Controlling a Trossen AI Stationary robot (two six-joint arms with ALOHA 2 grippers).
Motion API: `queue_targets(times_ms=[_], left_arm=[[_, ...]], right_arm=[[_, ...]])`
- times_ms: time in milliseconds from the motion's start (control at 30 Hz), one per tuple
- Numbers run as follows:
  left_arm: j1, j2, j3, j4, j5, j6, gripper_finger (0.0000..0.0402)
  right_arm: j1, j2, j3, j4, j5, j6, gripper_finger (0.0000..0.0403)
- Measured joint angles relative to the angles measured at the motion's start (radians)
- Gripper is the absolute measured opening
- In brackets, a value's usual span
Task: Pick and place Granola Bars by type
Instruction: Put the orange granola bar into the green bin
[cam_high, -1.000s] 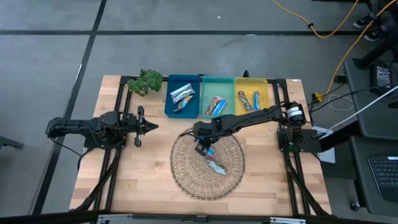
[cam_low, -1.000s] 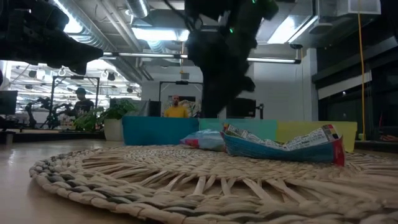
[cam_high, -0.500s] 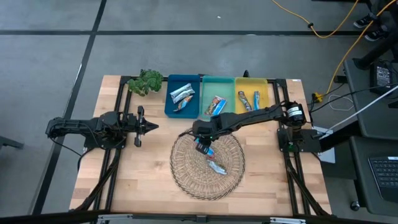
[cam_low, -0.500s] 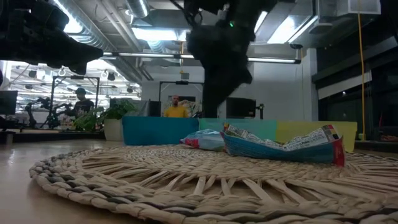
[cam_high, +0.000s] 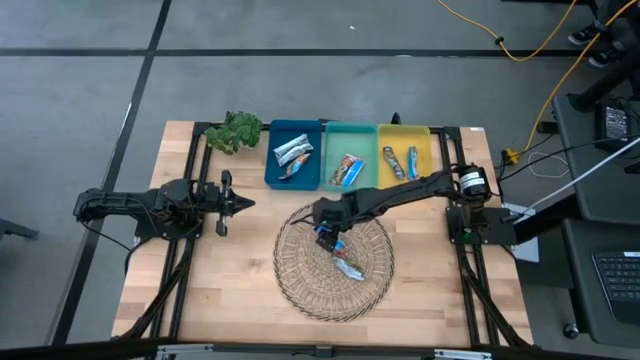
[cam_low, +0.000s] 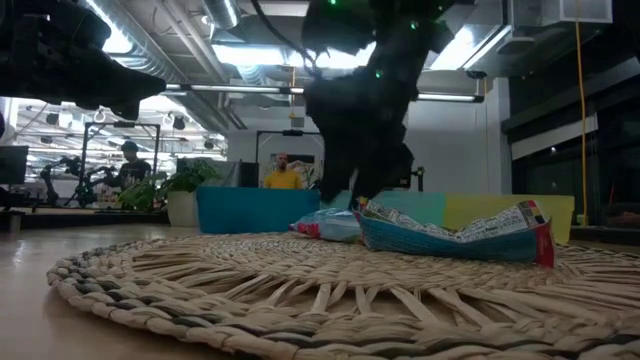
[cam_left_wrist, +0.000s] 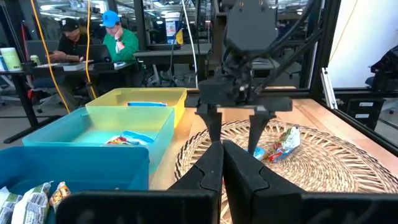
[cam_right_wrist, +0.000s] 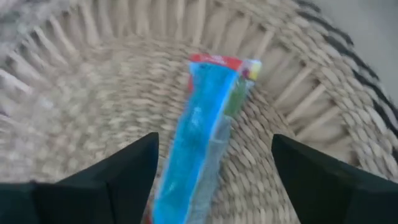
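Observation:
Two granola bars lie on a round woven mat (cam_high: 333, 262): a blue bar with a red end (cam_right_wrist: 205, 130) (cam_high: 334, 243) and a blue-and-white bar (cam_high: 350, 268) (cam_low: 455, 235) nearer the table's front. My right gripper (cam_right_wrist: 214, 180) (cam_high: 325, 233) hangs open just above the blue bar, pointing down, one finger on either side of it and not touching. More bars lie in the blue bin (cam_high: 293, 155), the teal bin (cam_high: 348, 165) and the yellow bin (cam_high: 403, 158). My left gripper (cam_left_wrist: 221, 168) (cam_high: 240, 203) waits shut and empty at the table's left.
The three bins stand side by side along the far edge, just behind the mat. A green plant (cam_high: 235, 130) sits at the far left corner. Bare wood lies left and right of the mat. People sit at desks in the room beyond.
My right gripper has come down toward the blue bar on the mat, and its fingers have spread wider apart. Both bars on the mat lie where they were.

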Motion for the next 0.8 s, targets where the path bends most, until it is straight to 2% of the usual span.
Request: queue_targets(times_ms=[267,800], left_arm=[[0.0,0.0,0.0,0.0,0.0,0.0,0.0007],[0.0,0.0,0.0,0.0,0.001,0.0,0.0004]], right_arm=[[0.0,0.009,-0.041,0.068,0.0,0.004,0.0302],[-0.001,0.038,-0.041,0.087,-0.006,-0.043,0.0207]])
